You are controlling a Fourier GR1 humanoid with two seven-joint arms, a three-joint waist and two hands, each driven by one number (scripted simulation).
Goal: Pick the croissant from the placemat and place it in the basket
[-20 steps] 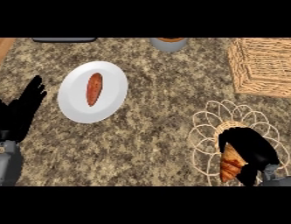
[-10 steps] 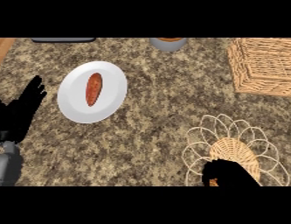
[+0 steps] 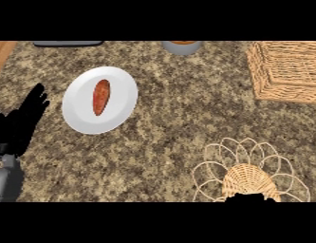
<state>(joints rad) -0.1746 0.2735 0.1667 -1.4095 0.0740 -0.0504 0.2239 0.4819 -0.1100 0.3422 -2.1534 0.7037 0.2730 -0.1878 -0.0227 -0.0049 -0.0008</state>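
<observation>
The right robot hand showed only as a dark sliver at the lower edge of the head view, touching the near rim of the placemat. Whether its fingers were curled or spread could not be told, nor whether it held anything. No croissant was visible anywhere: the woven centre of the placemat lay bare, so the pastry was presumably hidden in that hand below the edge of view, though this was only a judgement.

The left robot hand rested open at the left side, fingers up, holding nothing, just beside the white plate that carried a reddish sausage-like piece.

The basket sat on the desk at the far right, well apart from the placemat and empty as far as could be seen.

The risk from here lay in the carry. With the hand out of sight, a croissant pinched near one end might tilt or slip on the way. Approaching too low, the hand could catch the near wall of the basket and push it along the desk.
</observation>
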